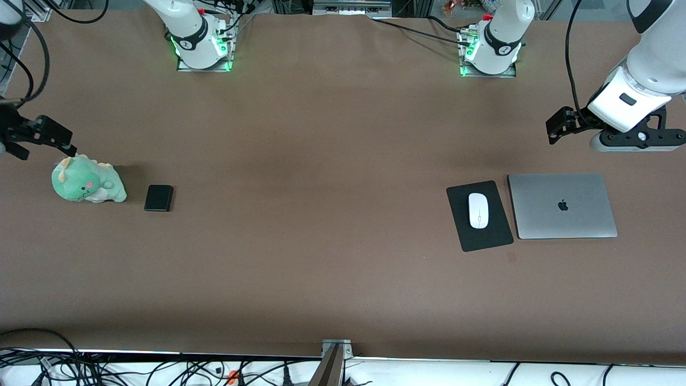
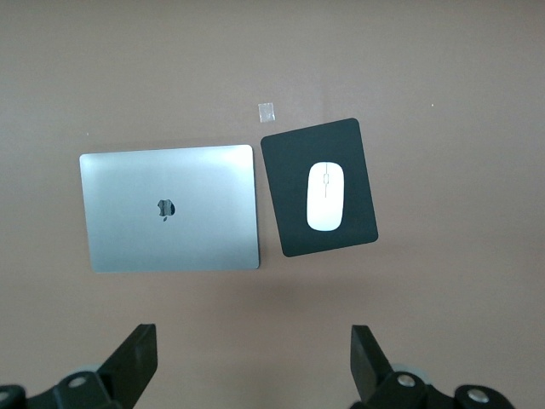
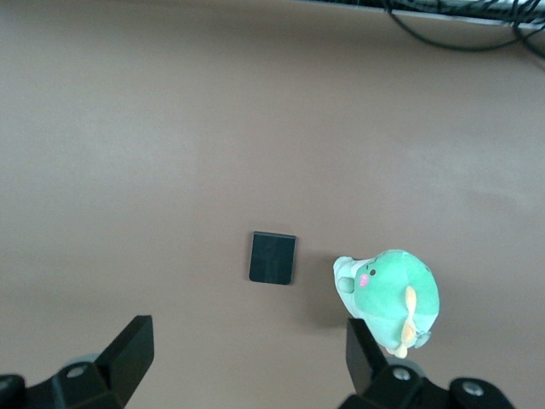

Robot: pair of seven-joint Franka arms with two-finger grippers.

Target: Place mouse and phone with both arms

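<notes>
The white mouse (image 1: 478, 210) (image 2: 324, 197) lies on a black mouse pad (image 1: 493, 236) (image 2: 289, 221) toward the left arm's end of the table. The black phone (image 1: 158, 198) (image 3: 272, 257) lies flat on the table toward the right arm's end. My left gripper (image 1: 557, 127) (image 2: 253, 336) hangs open and empty over bare table beside the laptop. My right gripper (image 1: 45, 147) (image 3: 247, 328) hangs open and empty over the table by the plush toy. Neither gripper touches the mouse or the phone.
A shut silver laptop (image 1: 561, 205) (image 2: 169, 207) lies beside the mouse pad. A green plush toy (image 1: 87, 184) (image 3: 390, 298) sits beside the phone. A small tape mark (image 1: 512, 257) (image 2: 267, 112) lies by the pad's corner. Cables run along the table edge nearest the front camera.
</notes>
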